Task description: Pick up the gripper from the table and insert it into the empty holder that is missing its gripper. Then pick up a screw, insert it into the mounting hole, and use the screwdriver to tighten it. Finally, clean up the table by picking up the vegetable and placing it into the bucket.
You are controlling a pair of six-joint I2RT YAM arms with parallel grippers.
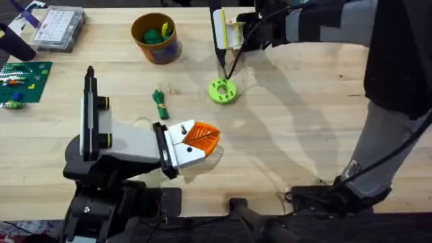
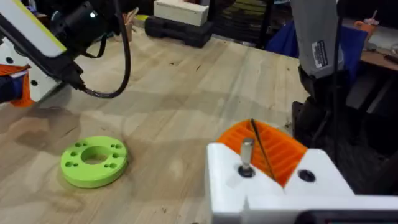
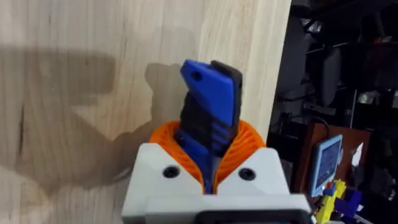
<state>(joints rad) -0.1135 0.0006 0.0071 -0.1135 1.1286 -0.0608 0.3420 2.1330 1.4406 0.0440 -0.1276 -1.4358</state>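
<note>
Two risks stand out. The vegetable (image 1: pixel 160 105) is thin and lies flat on the desk (image 1: pixel 304 121), so a pinch along its length could skid off. A release off-centre could also catch the rim of the bucket (image 1: pixel 138 27) (green things already sit inside). It lies between the bucket and the left tool (image 1: pixel 202 137), long axis running away from the bases, near end leaning slightly right; its leafy end I cannot tell. The left tool's pads are narrow, holding nothing. The right tool (image 3: pixel 208 163) clamps a blue-and-black part (image 3: pixel 208 106).
</note>
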